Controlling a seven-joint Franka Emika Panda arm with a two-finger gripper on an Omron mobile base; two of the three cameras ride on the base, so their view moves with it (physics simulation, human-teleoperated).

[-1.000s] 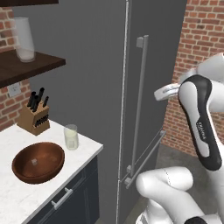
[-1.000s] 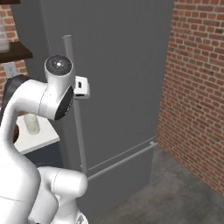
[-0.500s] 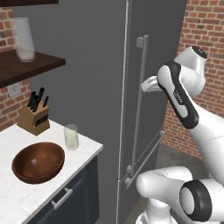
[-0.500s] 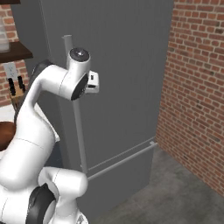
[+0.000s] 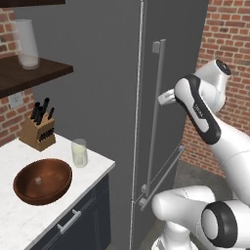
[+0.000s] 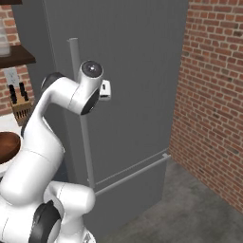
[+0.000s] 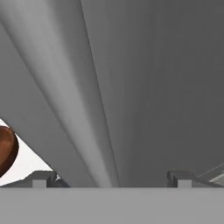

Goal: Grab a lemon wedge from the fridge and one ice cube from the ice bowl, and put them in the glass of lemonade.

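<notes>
The closed fridge (image 5: 107, 97) door hides its inside. Both base views cut off the fridge top. The hand view's left edge crops the ice bowl (image 7: 5, 149) to a sliver. The arm covers most of the gripper (image 6: 105, 90), and the knife block (image 6: 21, 102) is partly behind it.

White arm (image 6: 52, 109) reaches the closed fridge's (image 6: 137, 71) bar handle (image 6: 80, 123).

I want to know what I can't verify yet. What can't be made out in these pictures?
- Inside of the fridge: hidden by its shut doors, so no lemon wedge can be seen.
- Ice bowl: contents too small to count in the left base view.
</notes>
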